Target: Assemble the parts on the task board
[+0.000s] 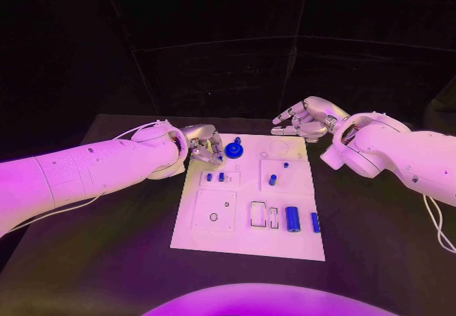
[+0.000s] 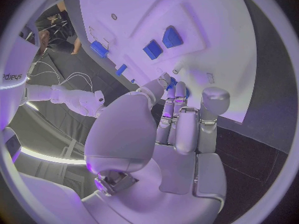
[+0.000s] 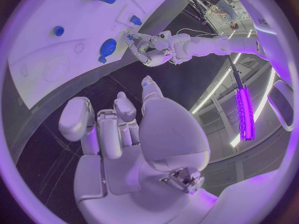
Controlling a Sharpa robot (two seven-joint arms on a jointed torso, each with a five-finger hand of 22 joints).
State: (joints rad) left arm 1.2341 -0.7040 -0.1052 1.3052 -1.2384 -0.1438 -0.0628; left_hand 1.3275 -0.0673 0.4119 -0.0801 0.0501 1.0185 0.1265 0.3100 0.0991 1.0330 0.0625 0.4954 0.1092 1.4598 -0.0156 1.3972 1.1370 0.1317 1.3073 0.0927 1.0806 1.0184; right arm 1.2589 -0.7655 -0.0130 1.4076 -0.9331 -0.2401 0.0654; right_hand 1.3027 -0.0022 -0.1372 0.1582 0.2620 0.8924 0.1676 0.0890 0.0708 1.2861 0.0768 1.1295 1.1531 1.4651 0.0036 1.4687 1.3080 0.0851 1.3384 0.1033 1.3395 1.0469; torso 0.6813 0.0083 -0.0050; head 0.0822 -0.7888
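Fingertips of your left hand [image 1: 203,146] pinch a small blue part at the task board's [image 1: 249,247] far-left corner, beside the blue knob [image 1: 234,151]; a loose pinch could drop it. Your right hand [image 1: 306,120] hovers empty, fingers apart.

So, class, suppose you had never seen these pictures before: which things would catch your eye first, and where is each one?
First, the white task board in the middle of the black table, dotted with small blue parts. Next, the left hand at the board's far left corner, its fingers right beside a round blue knob. Last, the right hand, raised beyond the board's far right corner and holding nothing.
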